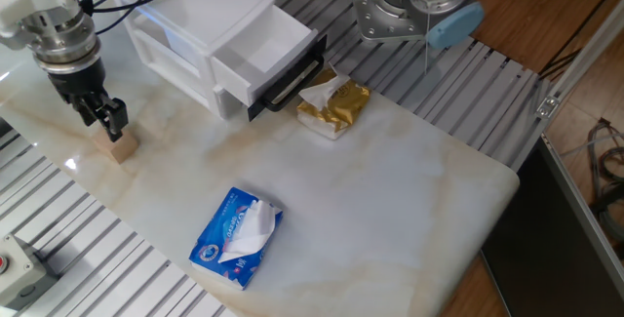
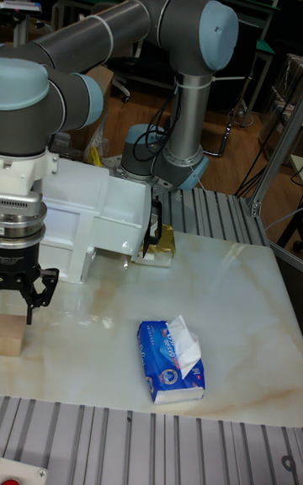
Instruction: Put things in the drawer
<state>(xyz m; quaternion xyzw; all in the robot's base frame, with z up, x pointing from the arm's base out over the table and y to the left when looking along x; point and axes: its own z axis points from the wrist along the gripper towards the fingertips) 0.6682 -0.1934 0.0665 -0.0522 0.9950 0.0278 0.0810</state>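
Observation:
The small tan wooden cube (image 1: 122, 150) sits on the marble tabletop at the far left, and it shows at the left edge of the tall fixed view (image 2: 10, 335). My gripper (image 1: 109, 130) hangs just above and behind it, fingers pointing down and apart, holding nothing. In the tall fixed view my gripper (image 2: 32, 304) is slightly right of and above the cube. The white drawer (image 1: 265, 52) of the two-tier cabinet (image 1: 190, 19) is pulled out, its black handle (image 1: 291, 83) facing the table's middle; its inside looks empty.
A gold tissue pack (image 1: 334, 105) lies right in front of the drawer handle. A blue tissue pack (image 1: 237, 236) lies near the front edge. The arm's base (image 1: 419, 10) stands at the back. Slatted aluminium rails (image 1: 107, 258) border the marble.

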